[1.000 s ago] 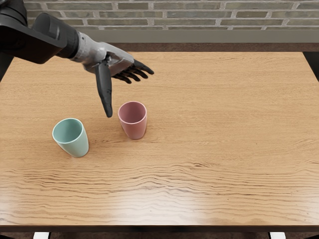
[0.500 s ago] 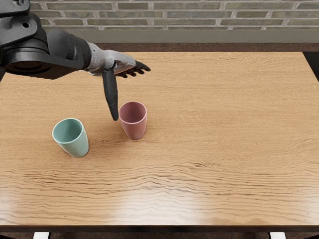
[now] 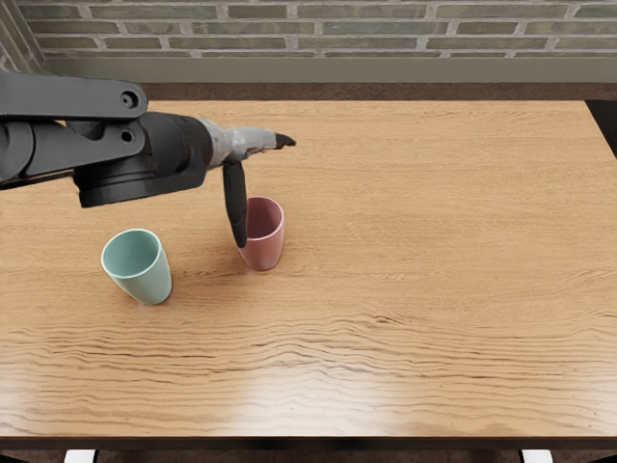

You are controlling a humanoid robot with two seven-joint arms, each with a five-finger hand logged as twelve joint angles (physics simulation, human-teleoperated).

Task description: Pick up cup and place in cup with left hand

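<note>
Head view.

Item: left hand [image 3: 243,143], on an arm [image 3: 145,159] entering from the left. Holding nothing. Set wide: thumb [image 3: 235,198] pointing down toward the near side, fingers [image 3: 283,141] stretched out to the right, seen nearly edge-on. The spread presumably serves to leave room for a cup wall between thumb and fingers.

Item: pink cup [image 3: 265,253], one. Upright on the table [image 3: 405,260], left of its middle, mouth up. The thumb crosses the left part of its rim in the picture; whether it touches, or hangs above, cannot be told. Ungrasped. Judged the one to be lifted, the hand being nearest it.

Item: green cup [image 3: 145,280], one. Upright, mouth up, left of the pink cup and slightly nearer, the two apart. Judged the receiver; its upward mouth suits it to take the other. Both cups taper toward the base, which should help one settle inside the other.

Step in hand, by judgement: the approach, ahead of any grasp. Nesting undone. Next move calls for lowering the hand with the pink cup between thumb and fingers, then closing.

Hazard: a thumb brought down on the rim could tip the cup or push it sideways.
</note>
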